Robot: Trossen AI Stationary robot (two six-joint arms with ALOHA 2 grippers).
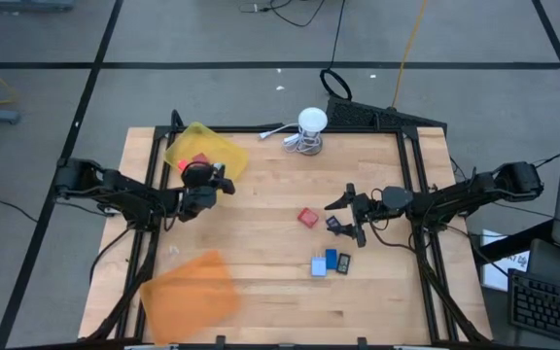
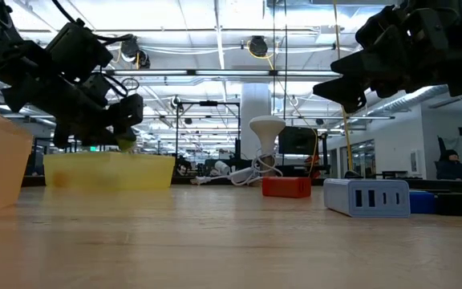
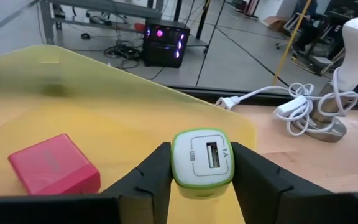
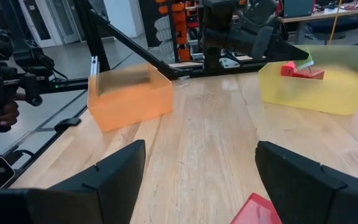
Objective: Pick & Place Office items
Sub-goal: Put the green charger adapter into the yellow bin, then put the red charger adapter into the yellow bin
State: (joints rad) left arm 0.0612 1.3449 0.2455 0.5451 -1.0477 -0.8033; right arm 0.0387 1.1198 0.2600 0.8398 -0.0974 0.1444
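My left gripper [image 3: 202, 177] is shut on a small white charger with a green rim [image 3: 202, 155], over the near right part of the yellow tray [image 1: 224, 148]. A red block [image 3: 53, 165] lies flat in that tray. My right gripper [image 1: 344, 216] stands open above the table's right half, with nothing between its fingers [image 4: 107, 177]. Below and beside it a red piece [image 1: 307, 217], a dark piece [image 1: 336, 227] and a cluster of a pale, a blue and a dark piece [image 1: 329, 262] lie flat on the wood. My left gripper pinches the charger by two opposite sides [image 3: 175, 167] between its two fingers. The fingers come nearly level, slanting a little down, from the tray's near side. The charger's USB face points back toward the wrist. It is lifted clear of the tray floor.
An orange tray [image 1: 192, 287] stands at the near left. A white round lamp with a coiled cable [image 1: 309, 131] stands at the far edge, right of the yellow tray. Bare wood lies between the two trays and across the table's middle.
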